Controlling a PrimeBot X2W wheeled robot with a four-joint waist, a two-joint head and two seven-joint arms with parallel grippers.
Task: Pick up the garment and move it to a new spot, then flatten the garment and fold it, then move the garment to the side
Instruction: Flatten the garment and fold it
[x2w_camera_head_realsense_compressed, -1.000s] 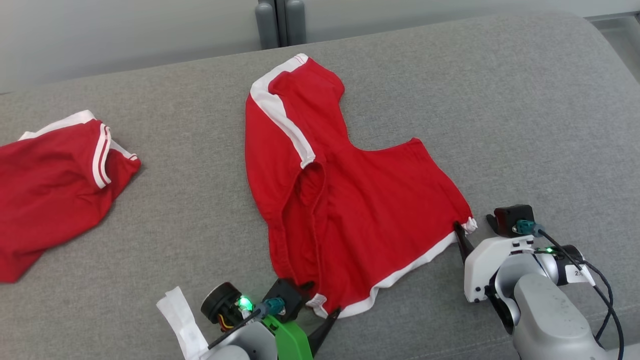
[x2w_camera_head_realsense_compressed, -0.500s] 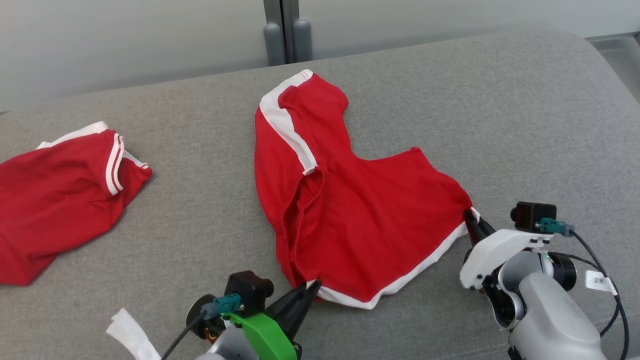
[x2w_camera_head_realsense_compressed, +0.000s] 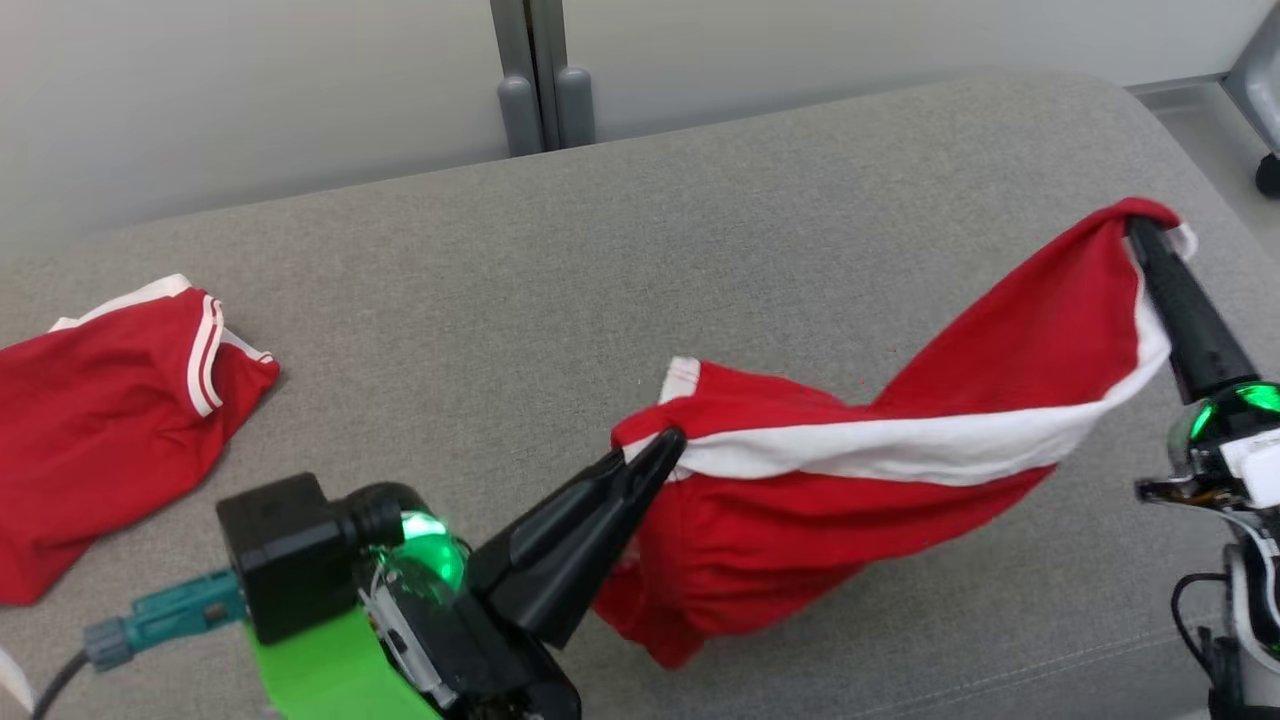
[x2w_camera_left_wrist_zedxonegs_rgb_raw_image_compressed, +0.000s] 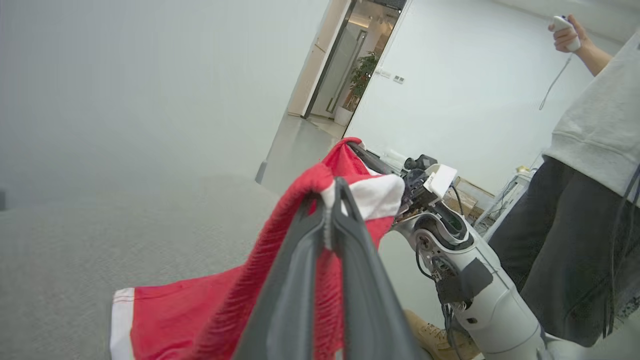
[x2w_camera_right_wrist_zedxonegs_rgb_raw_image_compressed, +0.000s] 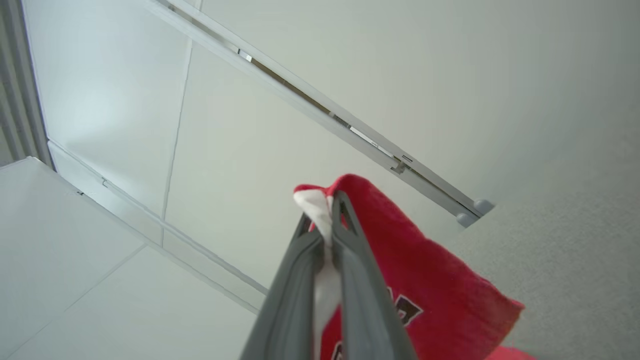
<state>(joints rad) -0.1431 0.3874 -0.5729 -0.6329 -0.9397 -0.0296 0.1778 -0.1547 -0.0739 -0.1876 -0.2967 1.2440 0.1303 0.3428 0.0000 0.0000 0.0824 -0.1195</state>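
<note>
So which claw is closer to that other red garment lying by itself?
Left. The left gripper, pinching the lifted garment, is some way right of the spare garment; the right gripper is much farther right.

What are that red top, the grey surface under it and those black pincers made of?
Red garment: soft knit cloth, likely cotton jersey; it hangs limp and shows fine ribs. Grey surface: matt woven upholstery, flecked weave. Left gripper: smooth dark plastic or rubber, faint sheen; hard to tell which.

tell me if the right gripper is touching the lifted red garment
Touching. Right wrist view shows the right gripper shut on the red garment, its white hem pinched in between.
</note>
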